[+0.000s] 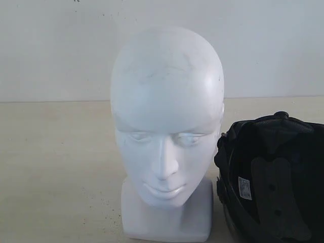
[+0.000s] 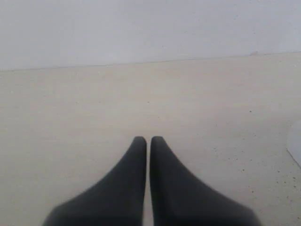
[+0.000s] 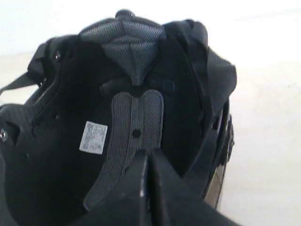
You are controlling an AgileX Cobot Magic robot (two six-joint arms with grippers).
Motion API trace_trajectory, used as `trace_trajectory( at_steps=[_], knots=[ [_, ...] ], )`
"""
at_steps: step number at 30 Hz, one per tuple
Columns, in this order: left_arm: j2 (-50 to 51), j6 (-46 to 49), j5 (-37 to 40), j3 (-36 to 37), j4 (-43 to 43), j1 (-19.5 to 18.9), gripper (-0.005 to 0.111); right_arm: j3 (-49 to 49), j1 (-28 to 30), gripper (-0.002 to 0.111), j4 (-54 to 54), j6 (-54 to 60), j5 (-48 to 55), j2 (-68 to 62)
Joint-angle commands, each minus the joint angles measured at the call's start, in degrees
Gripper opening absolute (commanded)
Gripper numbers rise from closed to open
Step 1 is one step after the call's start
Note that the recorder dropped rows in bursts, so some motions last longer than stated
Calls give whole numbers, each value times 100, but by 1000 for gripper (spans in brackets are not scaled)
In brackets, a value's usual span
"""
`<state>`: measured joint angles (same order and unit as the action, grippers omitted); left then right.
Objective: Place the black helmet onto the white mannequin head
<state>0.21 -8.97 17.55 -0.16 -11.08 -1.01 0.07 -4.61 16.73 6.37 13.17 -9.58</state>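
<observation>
The white mannequin head (image 1: 167, 126) stands upright on its squarish neck base, facing the exterior camera, bare on top. The black helmet (image 1: 276, 172) lies to its right with the opening turned toward the camera, padded lining and small white label (image 1: 245, 188) showing; its right part runs out of frame. My right gripper (image 3: 149, 153) is shut, its tips in front of the helmet (image 3: 127, 94) lining, holding nothing that I can see. My left gripper (image 2: 147, 139) is shut over bare table, empty. Neither gripper appears in the exterior view.
A pale beige table (image 1: 55, 167) meets a white wall (image 1: 61, 45) behind. A white edge (image 2: 295, 143), likely the mannequin, shows at the border of the left wrist view.
</observation>
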Motion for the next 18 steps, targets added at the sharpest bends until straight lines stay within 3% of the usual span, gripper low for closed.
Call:
trace_trajectory(
  at_steps=[1, 8, 11, 18],
  knots=[
    [-21, 5, 4, 16, -36, 34, 4, -7, 4, 0, -35, 21, -428, 32],
    [-21, 5, 4, 16, -36, 34, 4, -7, 4, 0, 520, -180, -1317, 32],
    [-21, 5, 4, 16, -36, 34, 4, -156, 4, 0, 987, -1100, -2040, 32],
    [-21, 5, 4, 16, -36, 34, 4, -2332, 4, 0, 86, -334, -398, 21]
  ],
)
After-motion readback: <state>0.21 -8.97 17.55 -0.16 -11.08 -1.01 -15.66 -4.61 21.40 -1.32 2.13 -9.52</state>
